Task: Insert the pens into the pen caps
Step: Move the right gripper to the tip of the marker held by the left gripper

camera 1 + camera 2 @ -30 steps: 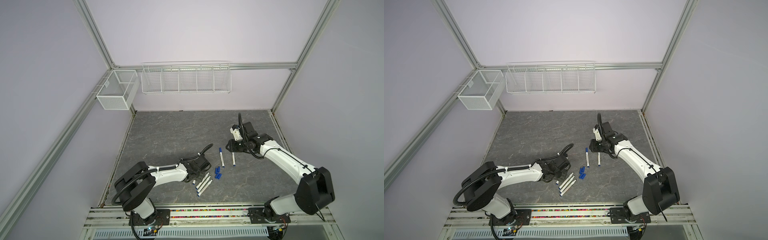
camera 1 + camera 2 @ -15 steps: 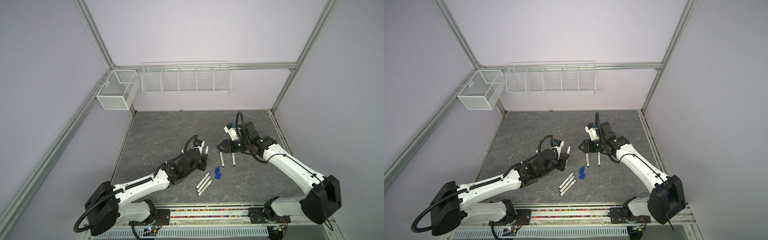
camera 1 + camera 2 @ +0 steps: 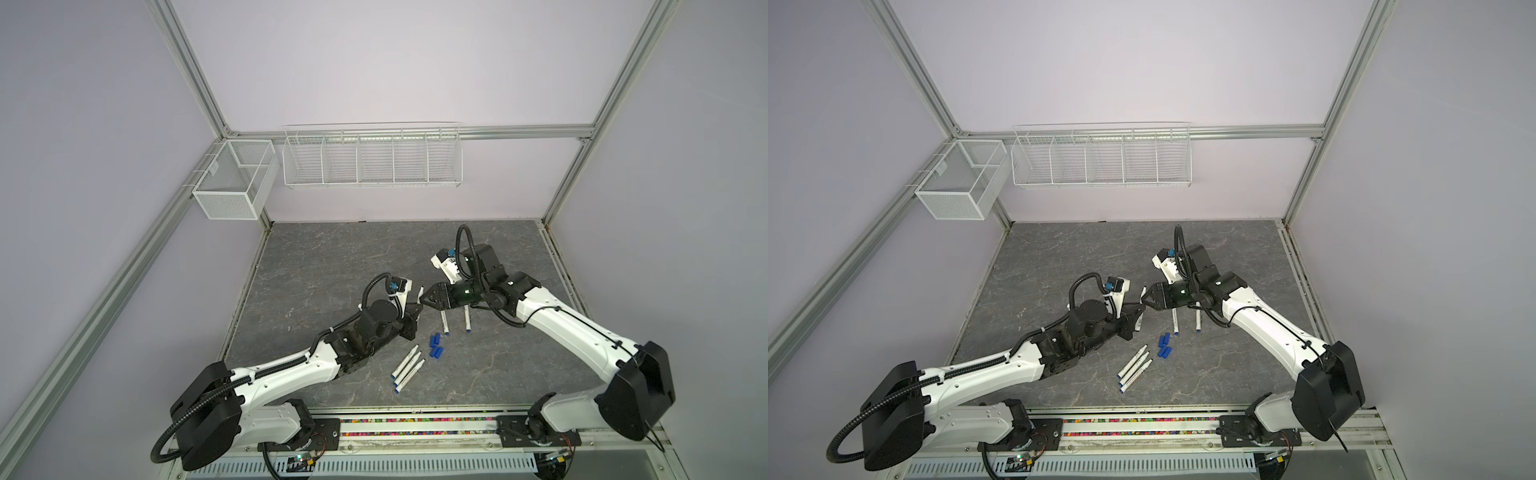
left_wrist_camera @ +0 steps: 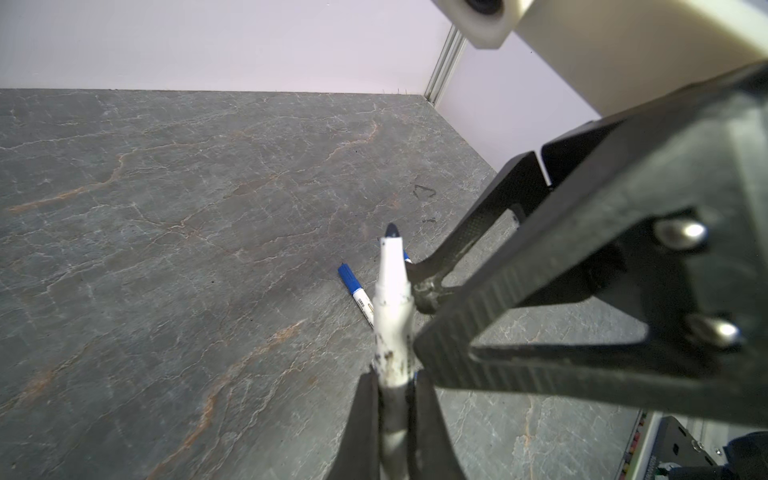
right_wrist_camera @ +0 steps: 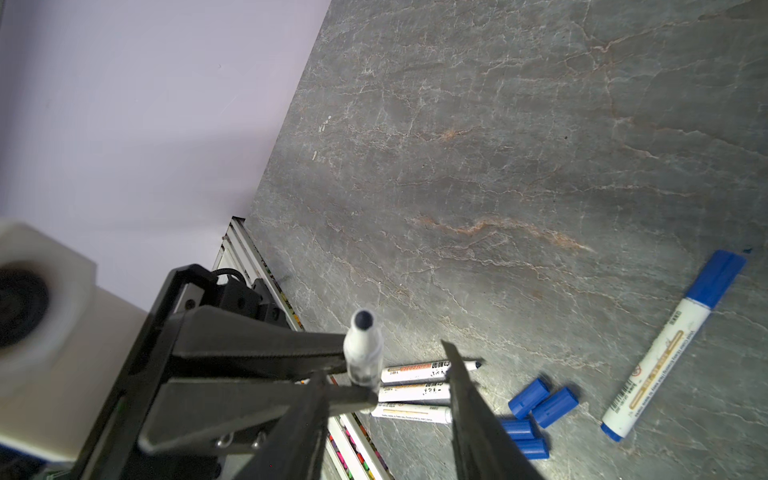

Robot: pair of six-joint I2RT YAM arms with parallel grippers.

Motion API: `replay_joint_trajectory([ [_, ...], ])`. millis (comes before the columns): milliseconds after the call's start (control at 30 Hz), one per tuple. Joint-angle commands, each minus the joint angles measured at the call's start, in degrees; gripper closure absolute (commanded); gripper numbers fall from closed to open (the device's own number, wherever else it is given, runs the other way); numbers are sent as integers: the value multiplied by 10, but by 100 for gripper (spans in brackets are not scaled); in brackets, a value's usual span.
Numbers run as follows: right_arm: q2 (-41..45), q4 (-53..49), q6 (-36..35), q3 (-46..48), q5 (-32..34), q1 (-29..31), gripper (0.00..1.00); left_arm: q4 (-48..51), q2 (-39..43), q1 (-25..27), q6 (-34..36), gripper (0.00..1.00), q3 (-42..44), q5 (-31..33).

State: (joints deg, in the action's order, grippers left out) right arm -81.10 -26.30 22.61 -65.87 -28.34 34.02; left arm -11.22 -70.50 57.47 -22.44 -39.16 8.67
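We are clamping the left gripper [image 4: 392, 386] on the barrel of an uncapped pen [image 4: 392, 286], whose dark tip is pointing up and away from the counter [image 3: 332, 257]. The right gripper [image 5: 381, 357] is standing with its jaws apart on either side of that pen. One finger [image 4: 484, 208] appears to be touching the barrel, and the gripper is carrying no cap.

Just beneath the right gripper, two capped pens [image 3: 444, 326] are lying finished. Nearer the arm bases from both grippers, four loose pen caps [image 3: 435, 347] are lying bunched, with three uncapped pens [image 3: 409, 368] lying side by side just beyond them. So we are judging two of six done and four left.

The grippers are crowding each other. Behind them the counter is lying bare to the back wall, while the front rail [image 3: 415, 420] is sitting near the uncapped pens.
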Motion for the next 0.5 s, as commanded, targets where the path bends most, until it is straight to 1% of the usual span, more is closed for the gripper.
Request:
replay_joint_trajectory([
  [0, -12, 14, 2, -20, -19, 4, 56, -26, -5, 6, -8, 100, 7, -10],
  [200, -25, 27, 9, -16, -33, 9, 65, -34, -9, 11, -8, 100, 8, -10],
  [300, -29, 29, 12, -15, -41, 11, 73, -36, -8, 12, -7, 100, 7, -7],
  [367, -28, 30, 12, -14, -41, 11, 81, -34, -8, 12, -5, 100, 8, -5],
  [467, -20, 32, 12, -11, -37, 11, 87, -30, -7, 12, -2, 100, 10, 2],
])
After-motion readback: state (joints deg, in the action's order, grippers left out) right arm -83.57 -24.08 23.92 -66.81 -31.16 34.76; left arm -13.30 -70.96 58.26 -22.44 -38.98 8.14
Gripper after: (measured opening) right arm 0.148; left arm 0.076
